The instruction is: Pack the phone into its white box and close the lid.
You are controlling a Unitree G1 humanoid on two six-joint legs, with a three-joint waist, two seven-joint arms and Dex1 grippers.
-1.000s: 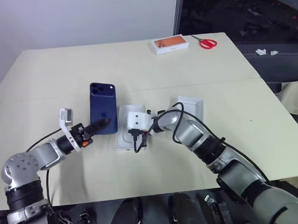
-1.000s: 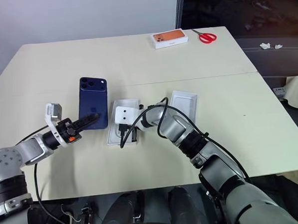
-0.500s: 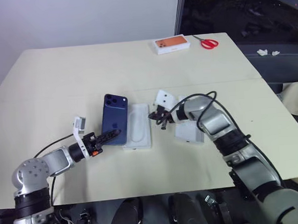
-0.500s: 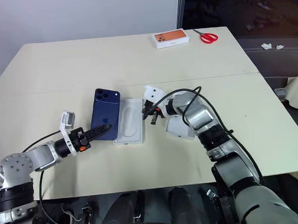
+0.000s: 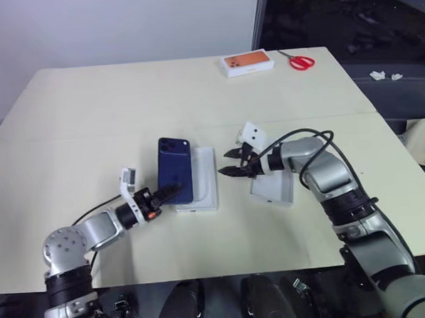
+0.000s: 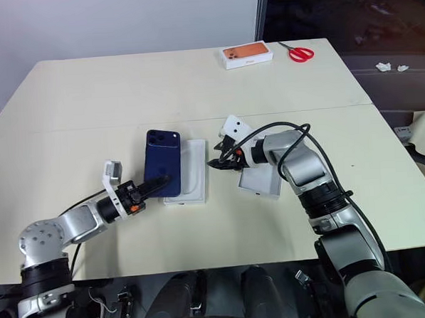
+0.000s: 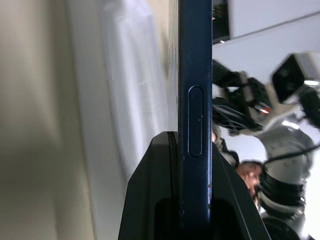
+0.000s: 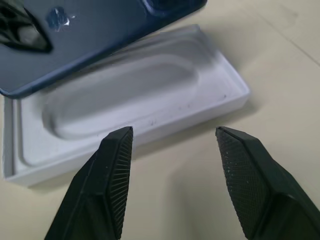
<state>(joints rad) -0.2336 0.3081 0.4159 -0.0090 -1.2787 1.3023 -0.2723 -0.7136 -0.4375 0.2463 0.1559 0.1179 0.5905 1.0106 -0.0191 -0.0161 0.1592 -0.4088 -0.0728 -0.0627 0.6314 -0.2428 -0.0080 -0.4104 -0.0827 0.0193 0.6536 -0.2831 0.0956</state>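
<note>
The dark blue phone [image 5: 175, 161] is back up, its camera cluster at the far end. Its near end sits in my left gripper [image 5: 170, 192], which is shut on it, the phone's edge [image 7: 195, 75] between the fingers. The phone overhangs the left side of a white insert [image 5: 205, 175] with an oval recess [image 8: 125, 95]. Whether the white box lies under that insert I cannot tell. My right gripper [image 5: 230, 162] hangs open and empty just right of the insert. The lid [image 5: 273, 193] lies white inside up under my right wrist.
An orange-topped white box [image 5: 249, 62] and red scissors [image 5: 300, 60] lie at the table's far edge. A seam [image 5: 90, 133] crosses the cream table ahead of the work spot. Bare tabletop spreads to the left and toward the near edge.
My right gripper left the insert, swung right and opened. My left gripper carried the phone right, onto the insert's left side. The lid lies where it was.
</note>
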